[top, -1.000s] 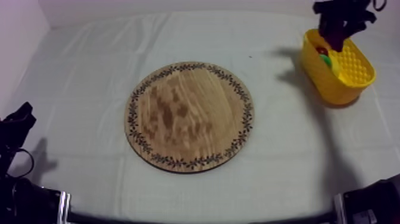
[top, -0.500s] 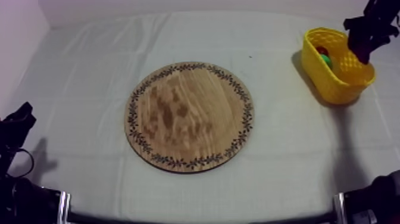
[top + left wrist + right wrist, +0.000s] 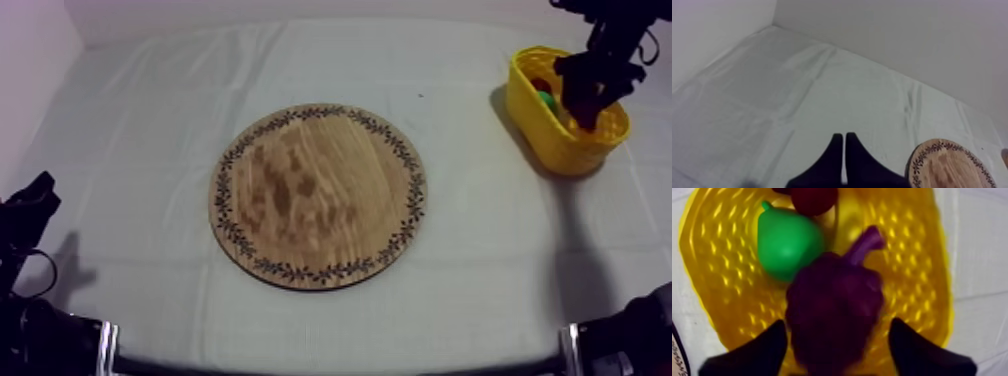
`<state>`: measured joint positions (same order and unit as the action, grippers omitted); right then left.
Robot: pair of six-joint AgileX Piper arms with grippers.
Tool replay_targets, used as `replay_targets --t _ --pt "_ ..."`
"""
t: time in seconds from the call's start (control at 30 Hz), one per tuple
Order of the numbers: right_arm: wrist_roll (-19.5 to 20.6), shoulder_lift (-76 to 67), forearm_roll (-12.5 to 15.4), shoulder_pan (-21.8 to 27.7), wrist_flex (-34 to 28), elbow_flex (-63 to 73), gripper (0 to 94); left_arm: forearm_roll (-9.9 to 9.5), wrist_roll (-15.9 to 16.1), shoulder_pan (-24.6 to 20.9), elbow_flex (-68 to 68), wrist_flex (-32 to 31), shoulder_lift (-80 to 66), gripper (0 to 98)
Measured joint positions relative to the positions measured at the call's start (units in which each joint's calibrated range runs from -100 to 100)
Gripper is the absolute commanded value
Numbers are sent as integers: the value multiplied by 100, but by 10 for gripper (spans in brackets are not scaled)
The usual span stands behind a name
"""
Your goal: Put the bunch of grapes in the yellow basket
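The purple bunch of grapes (image 3: 834, 308) is in the yellow basket (image 3: 912, 263), beside a green pear (image 3: 787, 243) and a small red fruit (image 3: 814, 198). My right gripper (image 3: 837, 325) hangs over it, open, one finger on each side of the bunch with a thin gap. From above, the right gripper (image 3: 585, 105) is over the basket (image 3: 560, 150) at the table's far right. The round wooden board (image 3: 318, 195) lies bare mid-table. My left gripper (image 3: 35, 200) rests low at the left; its fingers (image 3: 844, 150) are shut together on nothing.
The basket stands close to the right edge of the cloth. The board's rim (image 3: 949, 165) shows beyond the left gripper, with open cloth between them. A wall runs along the table's far side.
My right gripper moved down and a little sideways, from above the basket to low over its middle. The left arm and the board have not moved.
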<state>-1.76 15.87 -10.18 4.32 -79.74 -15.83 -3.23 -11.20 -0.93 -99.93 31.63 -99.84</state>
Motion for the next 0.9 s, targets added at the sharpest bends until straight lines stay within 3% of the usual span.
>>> replay_targets --t 0.13,0.23,0.37,0.63,0.9 --pt "102 78 -23 -49 -101 33 854 0 0 0 0 0 0 0" --pt "143 60 -1 -54 -100 126 850 0 0 0 0 0 0 0" --pt "87 -161 121 -13 -14 169 730 0 0 0 0 0 0 0" --pt "10 -1167 261 100 757 -460 476 0 0 0 0 0 0 0" --pt "64 -2756 126 -35 2021 -1996 363 0 0 0 0 8 0 0"
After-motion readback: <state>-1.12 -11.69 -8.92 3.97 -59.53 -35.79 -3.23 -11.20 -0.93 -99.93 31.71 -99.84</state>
